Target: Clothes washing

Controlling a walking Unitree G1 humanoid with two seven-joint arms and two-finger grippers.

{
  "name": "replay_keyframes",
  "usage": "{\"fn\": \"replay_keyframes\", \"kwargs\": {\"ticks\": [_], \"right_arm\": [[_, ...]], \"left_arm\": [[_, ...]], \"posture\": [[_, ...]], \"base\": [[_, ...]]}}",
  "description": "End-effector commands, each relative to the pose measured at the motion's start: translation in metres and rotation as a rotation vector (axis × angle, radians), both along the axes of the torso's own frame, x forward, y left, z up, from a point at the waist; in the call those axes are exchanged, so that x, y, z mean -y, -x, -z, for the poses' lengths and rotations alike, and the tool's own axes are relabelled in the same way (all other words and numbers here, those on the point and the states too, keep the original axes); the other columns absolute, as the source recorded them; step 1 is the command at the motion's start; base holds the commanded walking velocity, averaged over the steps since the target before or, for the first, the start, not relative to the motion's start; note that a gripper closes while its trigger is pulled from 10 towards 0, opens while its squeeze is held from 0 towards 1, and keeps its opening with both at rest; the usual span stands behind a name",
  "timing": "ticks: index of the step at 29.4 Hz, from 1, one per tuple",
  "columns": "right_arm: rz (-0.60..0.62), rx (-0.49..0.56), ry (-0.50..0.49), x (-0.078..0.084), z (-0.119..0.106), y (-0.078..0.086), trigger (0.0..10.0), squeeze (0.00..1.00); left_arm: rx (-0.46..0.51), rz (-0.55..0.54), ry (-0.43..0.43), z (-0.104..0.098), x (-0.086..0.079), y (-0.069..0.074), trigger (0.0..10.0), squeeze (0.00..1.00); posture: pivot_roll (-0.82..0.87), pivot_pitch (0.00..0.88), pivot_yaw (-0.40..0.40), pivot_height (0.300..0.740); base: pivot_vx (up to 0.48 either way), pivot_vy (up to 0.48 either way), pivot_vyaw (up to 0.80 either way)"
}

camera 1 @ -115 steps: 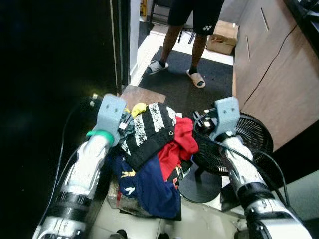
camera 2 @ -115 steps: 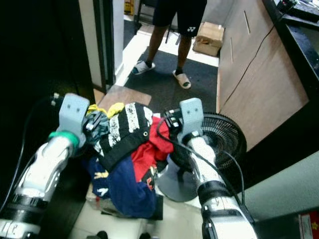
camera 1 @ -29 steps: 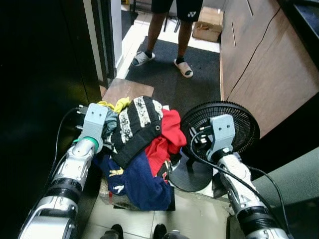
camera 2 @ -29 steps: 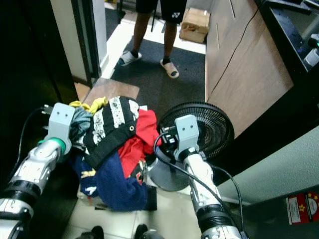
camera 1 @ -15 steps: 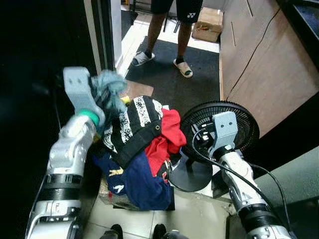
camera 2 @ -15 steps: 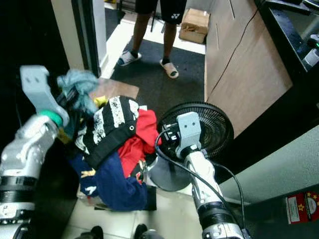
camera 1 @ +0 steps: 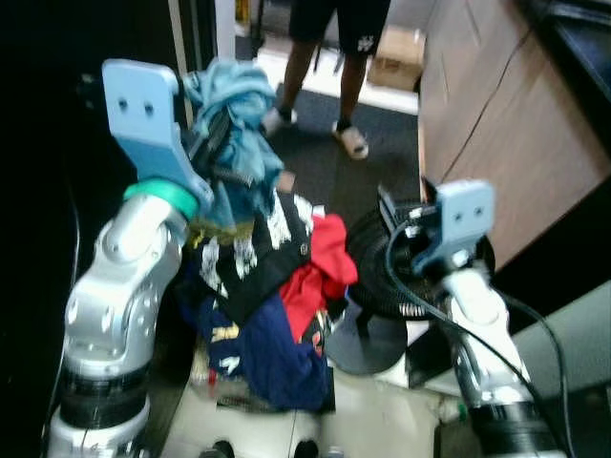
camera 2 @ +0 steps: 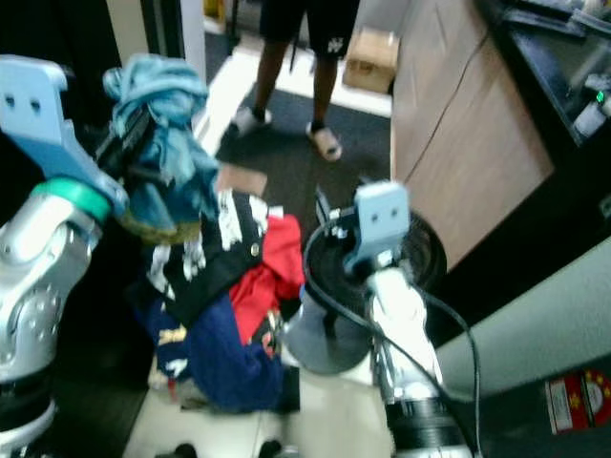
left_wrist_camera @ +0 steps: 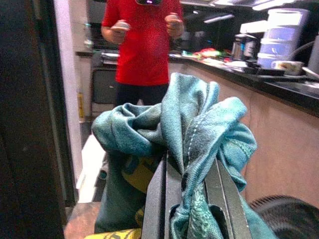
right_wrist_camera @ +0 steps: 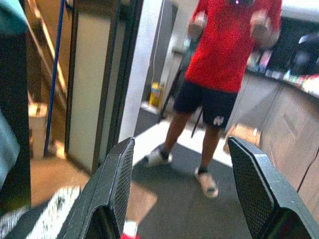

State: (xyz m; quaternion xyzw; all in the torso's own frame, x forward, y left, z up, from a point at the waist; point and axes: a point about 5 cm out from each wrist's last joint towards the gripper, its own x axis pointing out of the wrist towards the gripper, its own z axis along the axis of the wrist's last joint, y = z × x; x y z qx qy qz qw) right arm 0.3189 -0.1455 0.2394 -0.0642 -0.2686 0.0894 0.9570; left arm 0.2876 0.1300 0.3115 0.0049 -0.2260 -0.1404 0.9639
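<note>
The right gripper (right_wrist_camera: 180, 191) has its two black fingers (right_wrist_camera: 112, 185) spread wide apart with nothing between them. Beyond them, farther off, a person (right_wrist_camera: 223, 69) in a red shirt, dark shorts and sandals stands on a dark mat (right_wrist_camera: 199, 209), both hands raised at chest height. A white door frame (right_wrist_camera: 142, 64) rises beside the person. A striped black-and-white garment (right_wrist_camera: 50, 216) lies low in the near corner.

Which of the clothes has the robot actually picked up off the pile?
The teal denim garment, bunched between the left gripper's fingers above the pile; the striped, red and navy pieces lie below.
</note>
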Motion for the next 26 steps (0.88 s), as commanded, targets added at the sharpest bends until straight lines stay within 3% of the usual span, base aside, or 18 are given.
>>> {"fn": "replay_keyframes", "kwargs": {"ticks": [1, 4, 9, 19, 24, 26], "right_arm": [[0.023, -0.04, -0.011, 0.005, 0.009, 0.002, 10.0, 0.0], [0.03, -0.048, -0.011, 0.007, 0.011, 0.004, 10.0, 0.0], [0.079, -0.106, 0.022, 0.017, 0.026, 0.005, 10.0, 0.0], [0.08, -0.079, 0.053, 0.018, 0.011, -0.003, 10.0, 0.0], [0.09, -0.075, 0.032, 0.016, 0.011, -0.009, 10.0, 0.0], [0.113, -0.075, 0.003, 0.014, 0.015, -0.009, 10.0, 0.0]], "left_arm": [[-0.032, -0.002, -0.004, 0.009, 0.0, 0.003, 10.0, 0.0], [-0.053, -0.021, -0.024, 0.018, -0.001, 0.002, 10.0, 0.0], [-0.122, -0.128, -0.057, 0.048, -0.012, -0.011, 10.0, 0.0], [-0.119, -0.168, -0.03, 0.05, -0.011, -0.021, 10.0, 0.0], [-0.069, -0.148, -0.06, 0.044, -0.003, -0.03, 10.0, 0.0], [-0.058, -0.137, -0.09, 0.039, -0.004, -0.036, 10.0, 0.0]], "posture": [[0.05, 0.064, -0.055, 0.74], [0.06, 0.062, -0.056, 0.74], [0.05, 0.048, -0.056, 0.74], [0.03, 0.001, -0.075, 0.74], [0.04, 0.0, -0.04, 0.74], [0.04, 0.0, 0.009, 0.74]], "base": [[0.0, 0.0, 0.0], [0.0, 0.0, 0.0], [0.0, 0.0, 0.0], [0.0, 0.0, 0.0], [0.0, 0.0, 0.0], [0.0, 0.0, 0.0]]}}
